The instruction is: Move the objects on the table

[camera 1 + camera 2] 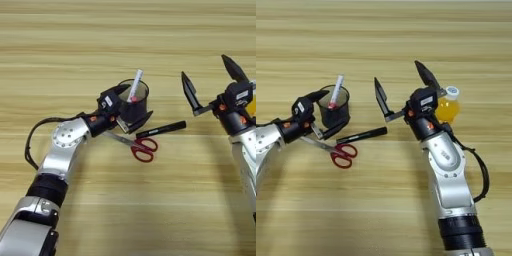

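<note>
Looking down through my left eye view, I see my left gripper in the middle of the frame, its two black fingers set around the black pen cup, one on the left wall and one low at the right. They are open and do not clamp the cup. A white pen with a pink part stands inside, leaning to the upper right. Just below the cup lie the red-handled scissors, and the black marker lies flat to the right of the cup, near the scissors but apart from my fingers. My right gripper is at the right edge, wide open and holding nothing.

Turning to my right eye view, the table fills the frame. My right gripper stands in the centre, fingers spread in a broad V. The orange bottle with its white cap stands upright just to its right, partly hidden behind the wrist. I judge that the open fingers are ready for a grasp of the marker or the bottle, but neither is touched now.
</note>
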{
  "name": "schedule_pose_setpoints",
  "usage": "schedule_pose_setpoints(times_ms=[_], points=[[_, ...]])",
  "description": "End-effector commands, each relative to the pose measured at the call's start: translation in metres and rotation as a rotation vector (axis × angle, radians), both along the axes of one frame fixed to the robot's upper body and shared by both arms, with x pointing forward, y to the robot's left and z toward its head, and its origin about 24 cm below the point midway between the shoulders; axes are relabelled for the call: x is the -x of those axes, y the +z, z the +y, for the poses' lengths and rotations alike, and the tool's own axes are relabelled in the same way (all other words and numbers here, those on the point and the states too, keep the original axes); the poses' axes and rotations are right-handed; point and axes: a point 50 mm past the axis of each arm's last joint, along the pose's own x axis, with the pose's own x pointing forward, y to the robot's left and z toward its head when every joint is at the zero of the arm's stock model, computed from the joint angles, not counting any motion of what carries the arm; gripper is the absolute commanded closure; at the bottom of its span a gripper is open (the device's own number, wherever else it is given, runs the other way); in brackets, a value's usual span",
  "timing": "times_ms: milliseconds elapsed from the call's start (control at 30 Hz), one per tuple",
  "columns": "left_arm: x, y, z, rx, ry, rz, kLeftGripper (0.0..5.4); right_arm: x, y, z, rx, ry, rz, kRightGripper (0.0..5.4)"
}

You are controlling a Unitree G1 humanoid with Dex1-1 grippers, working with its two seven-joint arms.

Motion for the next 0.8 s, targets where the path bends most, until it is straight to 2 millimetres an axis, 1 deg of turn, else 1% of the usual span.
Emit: schedule_pose_setpoints(times_ms=[33,233,533,667,800], points=[[-0.002,0.007,-0.001,0.029,0.018,-0.039,0.02,0.000,-0.006,0.001,0.006,0.004,0.031,0.00],[0.005,0.020,-0.001,0.120,0.075,-0.115,0.02,0.000,-0.007,0.001,0.005,0.002,0.038,0.00],[0.031,0.032,0.013,0.253,0.269,-0.268,0.02,0.000,-0.014,-0.001,-0.009,-0.007,0.072,0.00],[0.041,0.035,0.024,0.313,0.402,-0.298,0.02,0.002,-0.017,-0.001,-0.014,-0.011,0.090,0.00],[0.049,0.031,0.041,0.303,0.544,-0.313,0.02,0.004,-0.021,-0.002,-0.017,-0.021,0.107,0.00]])
